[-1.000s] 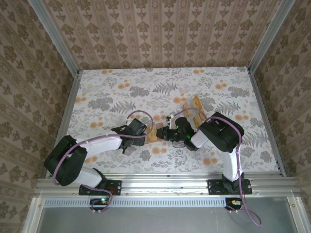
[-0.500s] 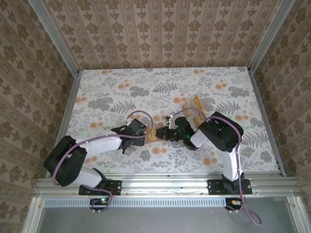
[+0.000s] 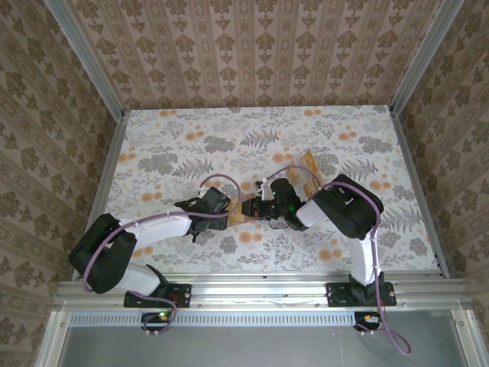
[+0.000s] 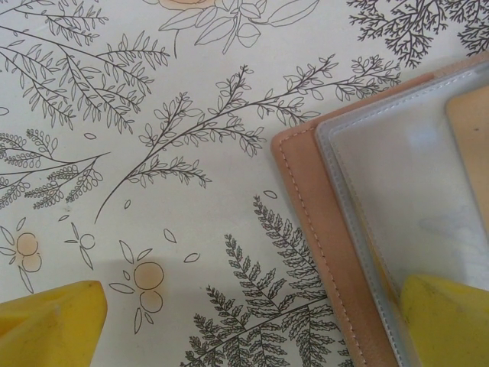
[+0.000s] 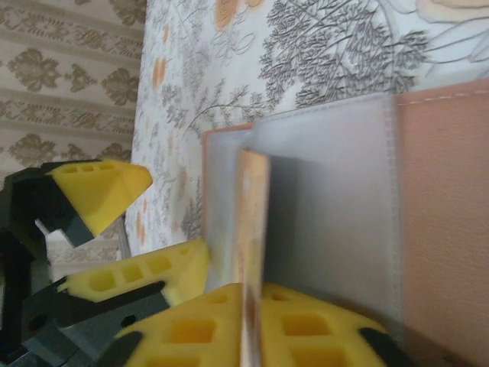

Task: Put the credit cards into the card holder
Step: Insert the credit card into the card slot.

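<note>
The card holder (image 3: 248,212) lies open on the table between my two grippers, salmon leather (image 4: 328,229) outside and grey lining (image 5: 328,199) inside. My left gripper (image 4: 244,332) is open, with one yellow finger (image 4: 447,321) resting on the lining and the other on the cloth. My right gripper (image 5: 252,336) is starting to open around one tan-orange credit card (image 5: 252,222), held edge-on over the grey lining. That card's corner (image 4: 470,141) shows over the lining in the left wrist view. The other credit cards (image 3: 307,166) lie fanned on the table behind the right arm.
The table (image 3: 168,145) carries a floral cloth with flat printed orange blotches. Patterned walls and metal rails (image 3: 416,199) close it in on three sides. The left gripper's fingers (image 5: 103,191) sit close beside the right gripper's.
My right gripper has shifted a little to the left with the card, further over the open card holder. The left arm has stayed put.
</note>
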